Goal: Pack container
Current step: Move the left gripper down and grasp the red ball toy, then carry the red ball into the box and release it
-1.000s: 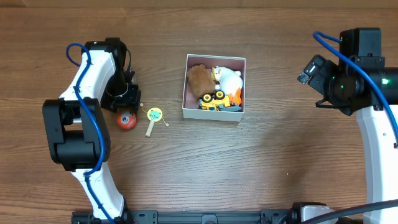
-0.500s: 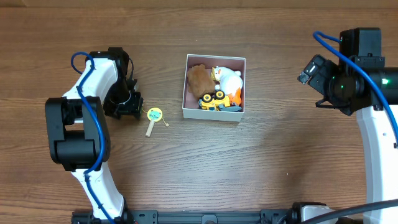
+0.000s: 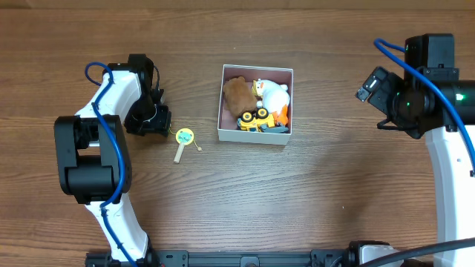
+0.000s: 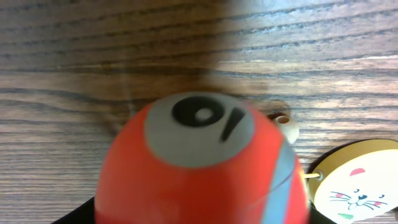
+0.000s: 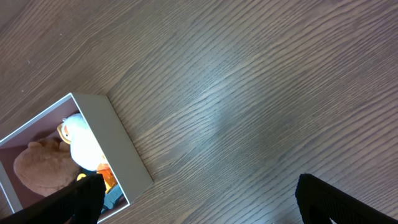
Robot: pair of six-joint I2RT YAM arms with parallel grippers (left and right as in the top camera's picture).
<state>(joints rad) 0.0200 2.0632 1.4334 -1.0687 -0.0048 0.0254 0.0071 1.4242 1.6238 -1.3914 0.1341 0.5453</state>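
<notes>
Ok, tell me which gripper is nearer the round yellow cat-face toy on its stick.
Left. The left gripper sits beside the yellow toy; the right gripper hangs far beyond the white square box.

We're looking down on the wood table [image 5: 249, 81], with our right gripper [image 5: 199, 186] spread wide and its dark fingers [image 5: 336, 202] poking in at the two bottom corners. Bottom left there's a corner of the container [image 5: 121, 149], white wall, pinkish inside. A brown plush [image 5: 40, 168] and a white duck-ish toy [image 5: 84, 149] sit in it, right up against each other.
</notes>
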